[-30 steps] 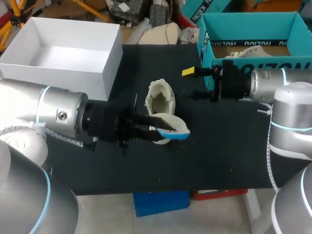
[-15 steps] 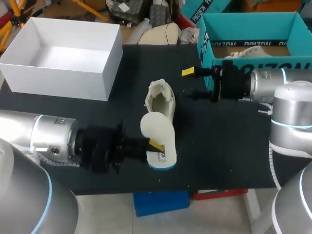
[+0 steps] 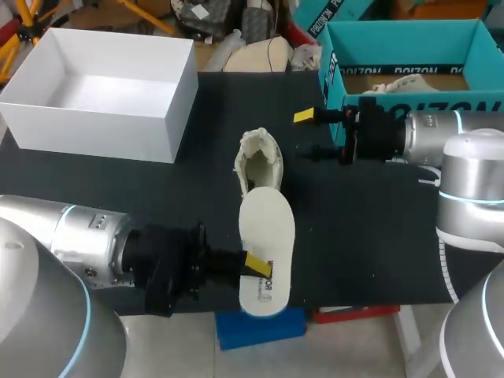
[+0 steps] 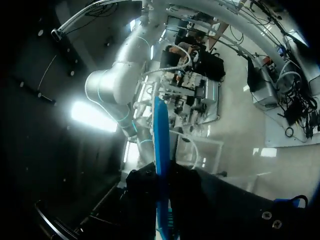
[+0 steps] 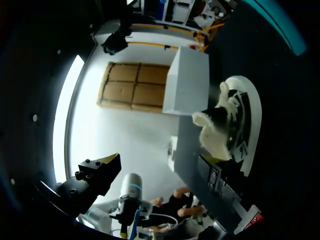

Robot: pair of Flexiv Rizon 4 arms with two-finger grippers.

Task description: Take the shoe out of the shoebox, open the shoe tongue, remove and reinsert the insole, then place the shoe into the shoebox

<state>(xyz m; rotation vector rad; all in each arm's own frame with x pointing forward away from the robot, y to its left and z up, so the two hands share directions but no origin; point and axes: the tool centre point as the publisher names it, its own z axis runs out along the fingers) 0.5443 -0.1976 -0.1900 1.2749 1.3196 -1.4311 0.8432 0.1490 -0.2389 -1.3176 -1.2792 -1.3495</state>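
Left tool (image 3: 249,264) grasping the insole (image 3: 268,232) near the shoe (image 3: 260,161); right tool (image 3: 309,134) released, spread wide, over the counter (image 3: 370,236) beside the shoe.

**Hidden and cut-off items**
Left gripper (image 3: 253,266): one yellow fingertip (image 3: 253,262) shows on the insole (image 3: 266,236); the lower finger is hidden beneath it. In the left wrist view the insole presents edge-on, faces unseen. The teal shoebox (image 3: 402,39) at the worktop's far right corner is cut off by the head view's edge, and its contents are indistinct.

shoe (image 3: 259,160): cream, upright, opening up | insole (image 3: 266,250): white, blue-edged, out of shoe, level, just beside its heel
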